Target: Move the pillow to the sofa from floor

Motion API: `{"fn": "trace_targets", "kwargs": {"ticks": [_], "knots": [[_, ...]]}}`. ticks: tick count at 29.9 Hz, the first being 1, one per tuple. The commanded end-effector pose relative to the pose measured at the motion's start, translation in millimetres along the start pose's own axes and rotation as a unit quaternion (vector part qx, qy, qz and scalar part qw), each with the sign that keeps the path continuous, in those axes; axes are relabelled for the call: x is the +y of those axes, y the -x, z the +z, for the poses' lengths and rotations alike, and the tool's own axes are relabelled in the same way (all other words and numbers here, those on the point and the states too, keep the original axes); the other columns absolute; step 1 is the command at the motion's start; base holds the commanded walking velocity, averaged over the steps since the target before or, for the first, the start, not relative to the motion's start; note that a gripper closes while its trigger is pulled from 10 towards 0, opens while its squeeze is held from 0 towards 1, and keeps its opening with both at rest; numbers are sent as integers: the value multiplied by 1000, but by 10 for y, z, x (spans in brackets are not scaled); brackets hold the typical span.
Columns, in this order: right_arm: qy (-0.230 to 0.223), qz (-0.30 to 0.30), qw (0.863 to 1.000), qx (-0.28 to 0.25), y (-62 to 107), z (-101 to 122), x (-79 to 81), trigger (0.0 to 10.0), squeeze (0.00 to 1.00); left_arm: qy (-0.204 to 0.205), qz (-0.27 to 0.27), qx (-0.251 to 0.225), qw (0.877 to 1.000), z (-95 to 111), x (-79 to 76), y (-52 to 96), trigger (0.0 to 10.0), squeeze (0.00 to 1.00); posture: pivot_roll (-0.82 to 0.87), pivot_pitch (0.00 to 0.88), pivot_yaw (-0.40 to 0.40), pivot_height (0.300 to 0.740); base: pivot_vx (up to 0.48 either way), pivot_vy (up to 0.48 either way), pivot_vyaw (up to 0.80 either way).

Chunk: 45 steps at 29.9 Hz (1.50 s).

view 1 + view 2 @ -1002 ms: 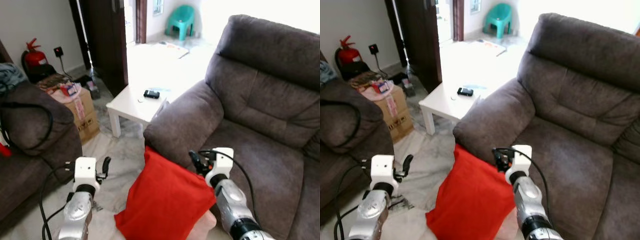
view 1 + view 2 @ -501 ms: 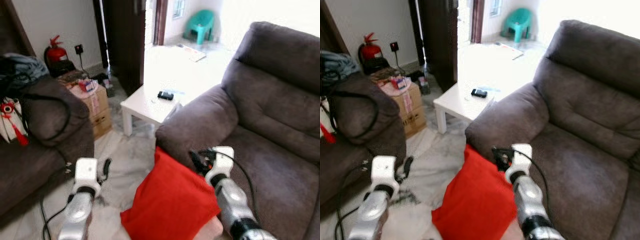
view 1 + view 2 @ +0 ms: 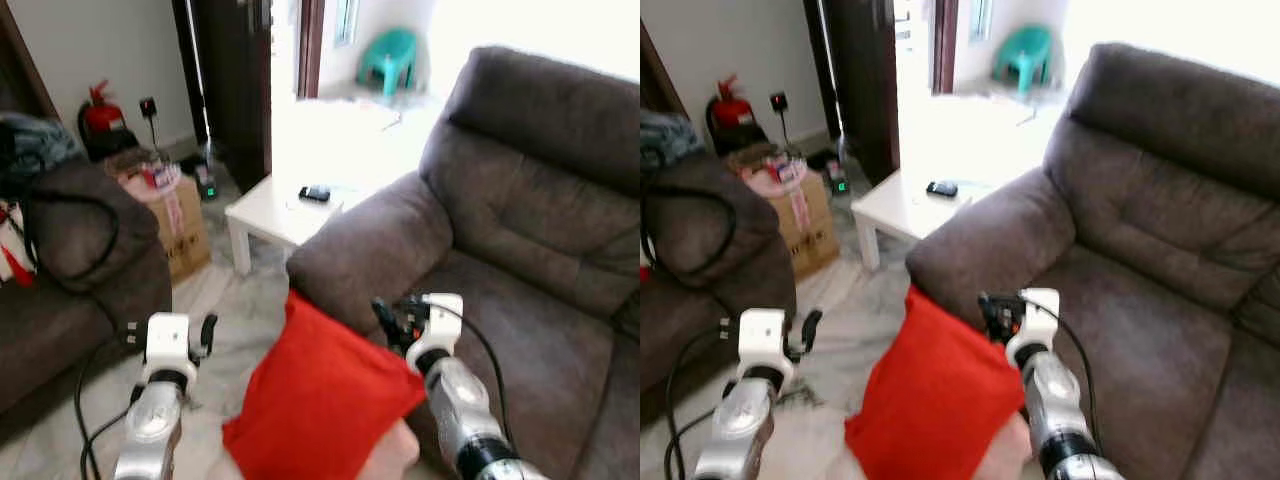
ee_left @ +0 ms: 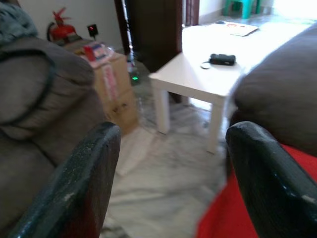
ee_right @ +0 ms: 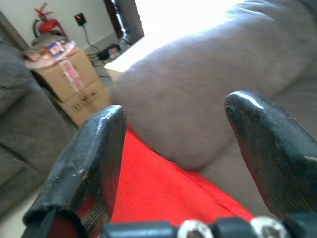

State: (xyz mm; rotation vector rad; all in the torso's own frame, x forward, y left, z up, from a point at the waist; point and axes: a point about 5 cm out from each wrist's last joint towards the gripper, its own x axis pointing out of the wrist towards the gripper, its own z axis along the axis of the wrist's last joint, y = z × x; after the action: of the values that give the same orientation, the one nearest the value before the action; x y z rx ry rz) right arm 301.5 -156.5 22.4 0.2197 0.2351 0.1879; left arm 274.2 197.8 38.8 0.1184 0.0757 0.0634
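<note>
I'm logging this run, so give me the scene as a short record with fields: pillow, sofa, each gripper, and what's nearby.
pillow: red pillow, low against the sofa's front, below its armrest
sofa: grey sofa, seat bare
left gripper: left gripper open, holding nothing, over the floor
right gripper: right gripper open, at the pillow's upper edge
nearby: white side table, cardboard box

The pillow [image 3: 320, 400] was plain red cloth, matt and lightly creased. The sofa [image 3: 520, 230] wore soft grey-brown fabric with a suede-like nap. At ten o'clock from the pillow stood a box [image 3: 182, 222] of brown cardboard; at twelve o'clock, a small table [image 3: 275, 212] with a smooth white finish. The floor [image 3: 230, 310] was glossy veined marble.
</note>
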Motion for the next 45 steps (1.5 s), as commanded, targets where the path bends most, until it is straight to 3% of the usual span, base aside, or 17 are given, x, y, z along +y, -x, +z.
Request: {"fn": "trace_targets", "kwargs": {"ticks": [1, 16, 23, 26, 35, 45], "knots": [[-3, -1, 1000, -4, -19, 33, 2, 10000, 0, 2, -6, -1, 1000, -5, -6, -3, 10000, 0, 65, 0, -91, 740, 0, 0, 0], [-10, -11, 1000, -1, -4, 4, -13, 10000, 0, 16, -9, 2, 1000, -20, -10, 14, 10000, 0, 64, 0, -90, 740, 0, 0, 0], [-38, -93, 995, 24, 65, -116, -149, 10000, 0, -31, -38, 2, 999, -38, -63, 33, 10000, 0, 66, 0, -89, 740, 0, 0, 0], [-65, -105, 992, 38, 93, -194, -148, 10000, 0, -38, -24, -2, 999, -35, -34, 42, 10000, 0, 66, 0, -89, 740, 166, 0, 0], [-69, -103, 991, 52, 103, -259, -105, 10000, 0, -44, -8, -17, 999, 22, 44, 22, 10000, 0, 70, 0, -83, 740, 280, 0, 0], [-70, -102, 991, 51, 100, -256, -104, 10000, 0, -43, -12, -20, 999, 30, 7, 17, 10000, 0, 67, 0, -81, 740, 338, 0, 0]]}}
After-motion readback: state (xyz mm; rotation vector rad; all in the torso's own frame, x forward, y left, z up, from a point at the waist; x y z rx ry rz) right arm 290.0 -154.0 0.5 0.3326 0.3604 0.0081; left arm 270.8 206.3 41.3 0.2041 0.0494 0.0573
